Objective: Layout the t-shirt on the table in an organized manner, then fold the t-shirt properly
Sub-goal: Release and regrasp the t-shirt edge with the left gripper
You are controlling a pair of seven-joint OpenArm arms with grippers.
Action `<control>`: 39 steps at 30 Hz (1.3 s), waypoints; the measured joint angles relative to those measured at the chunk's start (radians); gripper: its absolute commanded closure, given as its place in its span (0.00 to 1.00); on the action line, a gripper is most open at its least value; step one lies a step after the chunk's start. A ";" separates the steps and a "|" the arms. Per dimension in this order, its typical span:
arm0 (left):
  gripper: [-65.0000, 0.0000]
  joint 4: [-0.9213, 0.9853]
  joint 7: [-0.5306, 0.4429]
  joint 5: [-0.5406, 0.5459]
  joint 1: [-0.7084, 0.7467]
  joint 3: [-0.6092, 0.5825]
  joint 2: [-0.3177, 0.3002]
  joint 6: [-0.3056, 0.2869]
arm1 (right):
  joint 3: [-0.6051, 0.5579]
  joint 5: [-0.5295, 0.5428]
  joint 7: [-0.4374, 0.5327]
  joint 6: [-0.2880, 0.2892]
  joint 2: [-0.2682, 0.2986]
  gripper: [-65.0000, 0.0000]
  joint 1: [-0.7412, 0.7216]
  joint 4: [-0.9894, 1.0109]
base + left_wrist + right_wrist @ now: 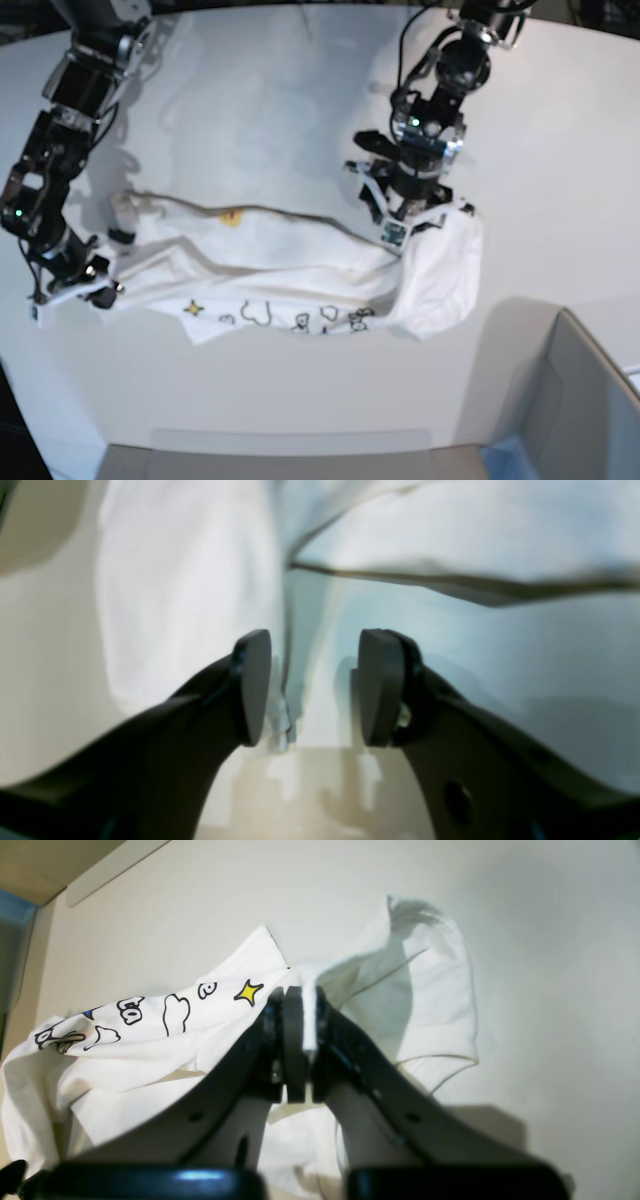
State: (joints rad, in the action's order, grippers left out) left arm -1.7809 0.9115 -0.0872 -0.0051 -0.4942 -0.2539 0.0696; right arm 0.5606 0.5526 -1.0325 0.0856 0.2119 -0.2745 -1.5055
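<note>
The white t-shirt [300,250] lies stretched in a crumpled band across the table [250,100], its cartoon print [300,318] along the near edge. My right gripper [302,1035] is shut on a bunched fold of the t-shirt [150,1040] at the band's left end [100,285], well above the table [550,940]. My left gripper [315,690] stands open at the right end [395,230]. A fold of the t-shirt [175,580] lies below its fingers [255,685], unpinched, and the shirt's right part bulges in a heap beside it.
A grey box [570,400] with a blue corner stands at the front right, off the table's curved near edge [290,438]. Its blue corner [15,910] shows at the right wrist view's upper left.
</note>
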 measured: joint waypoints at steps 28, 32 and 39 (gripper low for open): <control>0.70 0.326 -0.078 -0.117 -0.126 0.048 0.008 0.117 | 0.000 0.000 0.001 0.000 0.004 1.00 0.024 -0.012; 1.00 0.328 -0.076 -0.119 -0.145 0.168 0.035 0.119 | 0.002 0.005 0.000 0.000 0.004 1.00 0.023 -0.074; 1.00 0.204 -0.081 -0.121 -0.149 0.271 0.054 0.122 | 0.003 0.005 -0.001 0.002 0.004 1.00 0.025 -0.198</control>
State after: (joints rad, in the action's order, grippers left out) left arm -1.5764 0.8307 -0.2081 -0.1543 -0.2234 -0.2001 0.1917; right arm 0.5636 0.5571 -1.0332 0.0872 0.2157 -0.2493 -1.7031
